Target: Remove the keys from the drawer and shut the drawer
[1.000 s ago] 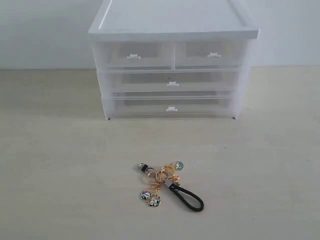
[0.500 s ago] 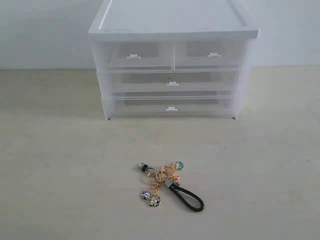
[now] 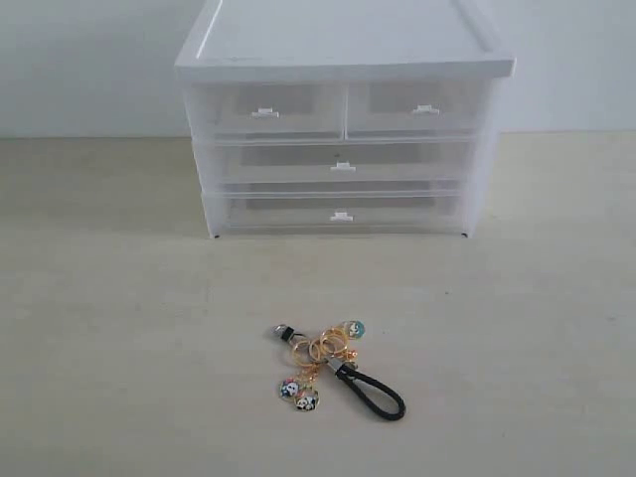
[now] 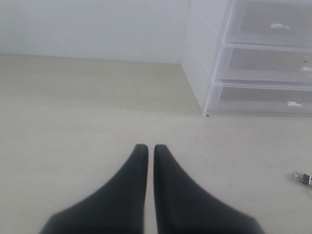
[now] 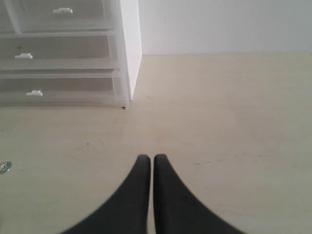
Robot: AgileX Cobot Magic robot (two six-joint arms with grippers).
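Observation:
The keys [image 3: 328,363], gold rings with panda charms and a black cord loop, lie on the table in front of the chest. A small end of the bunch shows at the edge of the left wrist view as keys [image 4: 303,177], and one charm as keys [image 5: 5,166] in the right wrist view. The drawer [image 3: 265,111], the top left half-width one, sits pushed in flush with its tab handle showing. My left gripper [image 4: 147,147] is shut with nothing in it, high over bare table. My right gripper [image 5: 148,158] is likewise shut and holds nothing. Neither gripper appears in the exterior view.
The translucent white chest [image 3: 343,60] stands at the back of the table against a white wall, with the right half-width drawer [image 3: 422,109] and two full-width drawers [image 3: 343,166] all pushed in. Pale table surface spreads to both sides of the keys.

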